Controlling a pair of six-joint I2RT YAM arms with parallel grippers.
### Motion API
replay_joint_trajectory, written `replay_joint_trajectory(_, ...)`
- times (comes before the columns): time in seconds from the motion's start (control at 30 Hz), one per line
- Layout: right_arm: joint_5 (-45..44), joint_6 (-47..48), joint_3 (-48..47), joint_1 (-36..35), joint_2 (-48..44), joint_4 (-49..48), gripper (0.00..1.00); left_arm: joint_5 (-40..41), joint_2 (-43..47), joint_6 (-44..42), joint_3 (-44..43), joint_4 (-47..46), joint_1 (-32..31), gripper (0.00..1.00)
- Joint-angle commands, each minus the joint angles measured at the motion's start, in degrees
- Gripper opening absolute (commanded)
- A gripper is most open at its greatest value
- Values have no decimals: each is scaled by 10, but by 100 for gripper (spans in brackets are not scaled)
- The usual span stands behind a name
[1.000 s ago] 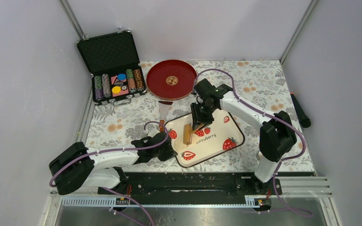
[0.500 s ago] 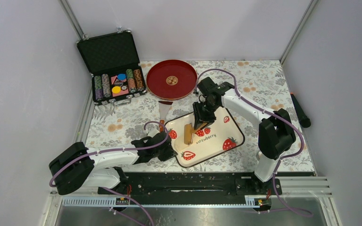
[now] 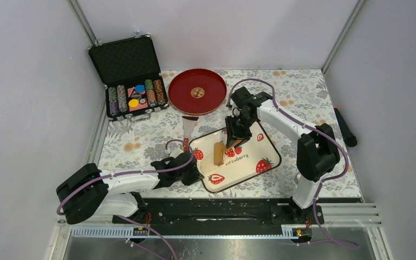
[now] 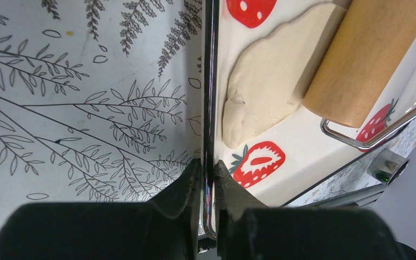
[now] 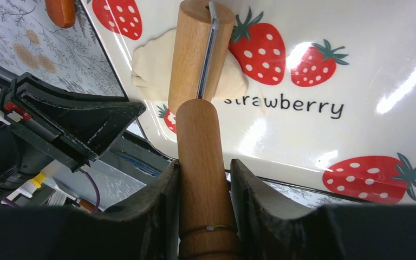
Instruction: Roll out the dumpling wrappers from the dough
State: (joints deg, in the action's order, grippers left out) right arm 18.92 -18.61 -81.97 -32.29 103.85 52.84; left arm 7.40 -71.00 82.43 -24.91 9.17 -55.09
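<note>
Right wrist view: the right pincer (image 5: 205,170) is squeezed tight on the handle of the wooden roller (image 5: 194,54). Just past its tips, the roller's fat part lies on the dough (image 5: 150,62), a flat pale sheet on the strawberry tray (image 5: 314,141). The left pincer (image 4: 208,179) is almost closed, pinching the tray's thin edge. The dough sits ahead of it, a little to the right, inside the tray.

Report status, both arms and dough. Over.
Both shut: left gripper on tray rim, right gripper on roller handle. Flattened dough under roller drum. Nothing blocking it.
</note>
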Motion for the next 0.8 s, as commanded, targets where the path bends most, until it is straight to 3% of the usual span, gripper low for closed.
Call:
replay_joint_trajectory(0.0, -305, 62, 65, 42, 65, 135, 0, 27, -11, 2, 5, 44, 0, 0)
replay_joint_trajectory(0.4, -336, 64, 55, 48, 46, 144, 0, 25, -11, -3, 4, 43, 0, 0)
replay_joint_trajectory(0.77, -181, 60, -21, 60, -125, 75, 0, 21, -16, -53, -30, 83, 0, 0)
